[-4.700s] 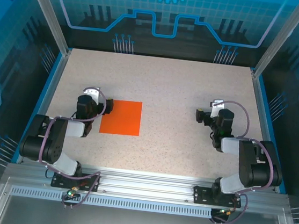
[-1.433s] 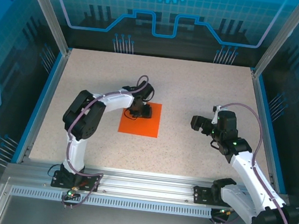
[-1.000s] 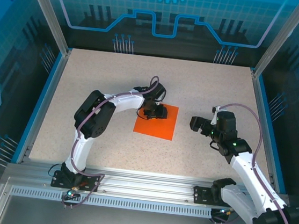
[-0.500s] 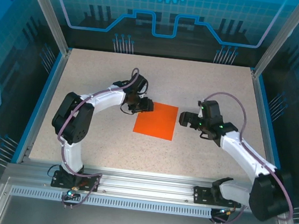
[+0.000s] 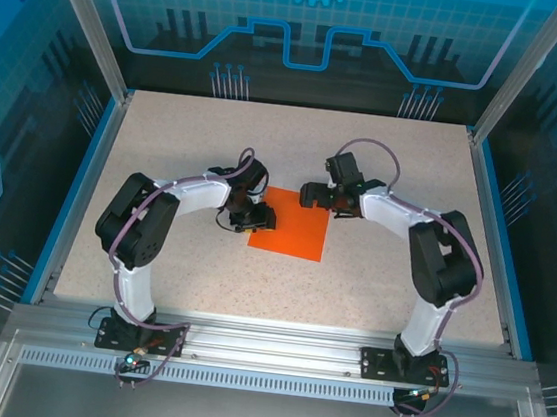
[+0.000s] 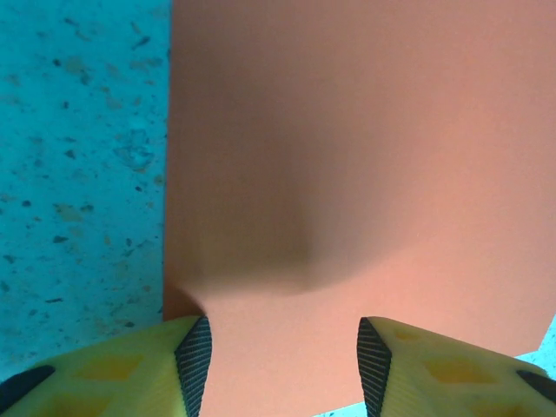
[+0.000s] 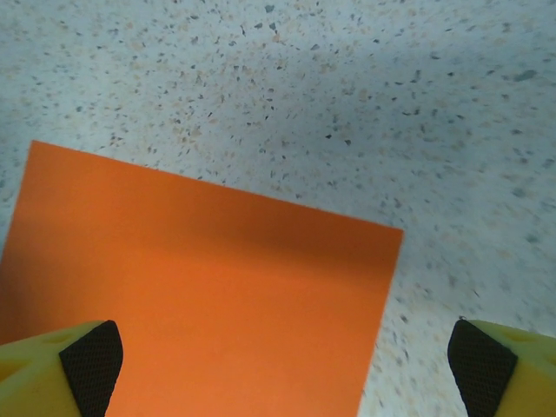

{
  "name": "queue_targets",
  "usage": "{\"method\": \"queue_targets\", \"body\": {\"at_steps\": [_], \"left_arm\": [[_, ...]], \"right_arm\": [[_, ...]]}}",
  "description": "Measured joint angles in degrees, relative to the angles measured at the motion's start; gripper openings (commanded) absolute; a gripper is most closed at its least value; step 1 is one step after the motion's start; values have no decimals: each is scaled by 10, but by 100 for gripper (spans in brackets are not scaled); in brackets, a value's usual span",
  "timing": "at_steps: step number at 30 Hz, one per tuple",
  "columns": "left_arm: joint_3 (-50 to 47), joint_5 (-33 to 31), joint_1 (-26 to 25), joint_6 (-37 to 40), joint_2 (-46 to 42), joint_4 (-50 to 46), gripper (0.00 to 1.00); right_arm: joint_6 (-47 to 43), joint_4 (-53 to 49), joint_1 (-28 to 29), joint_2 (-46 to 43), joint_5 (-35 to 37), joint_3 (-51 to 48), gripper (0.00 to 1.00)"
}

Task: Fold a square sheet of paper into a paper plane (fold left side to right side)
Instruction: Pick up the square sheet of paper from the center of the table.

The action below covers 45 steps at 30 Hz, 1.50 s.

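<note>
The speckled counter (image 5: 371,279) is carrying everything, and two white arms are bending in over its middle. The left arm (image 5: 185,193) is curving in from the left and the right arm (image 5: 399,214) is arching in from the right, so their wrists are facing each other across the square sheet of paper (image 5: 295,236). The sheet is lying flat and unfolded near the centre of the counter, plain bright orange. Its four sides are looking equal, so neither direction is reading as the longer one. It is sitting slightly skewed, its side edges leaning a little to the right as they run away from the arm bases. The left jaws are standing partly spread over the sheet's left portion, gripping nothing. In the left wrist view the sheet (image 6: 365,130) is showing through the gap between the black pads (image 6: 195,365), its edge running just beside one of them. The right jaws are gaping wide over the sheet's far right corner (image 7: 200,295), one pad (image 7: 91,365) above the paper and the other over bare counter; whether either is touching down I cannot tell
</note>
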Motion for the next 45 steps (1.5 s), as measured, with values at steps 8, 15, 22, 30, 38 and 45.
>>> {"method": "queue_targets", "body": {"at_steps": [8, 15, 22, 30, 38, 45], "left_arm": [[-3, 1, 0, 0, 0, 4, 52], [-3, 1, 0, 0, 0, 4, 52], [-3, 1, 0, 0, 0, 4, 52], [-3, 6, 0, 0, -2, 7, 58], [-16, 6, 4, 0, -35, 17, 65], [-72, 29, 64, 0, -155, 69, 75]], "right_arm": [[-2, -26, 18, 60, 0, 42, 99], [-2, -41, 34, 68, -16, 47, 95], [2, -44, 51, 67, -34, 46, 86], [-5, -64, 63, 63, -56, 42, 59], [-17, -68, 63, 56, -80, 40, 39], [-29, -38, 58, -4, -132, -1, 35]]}}
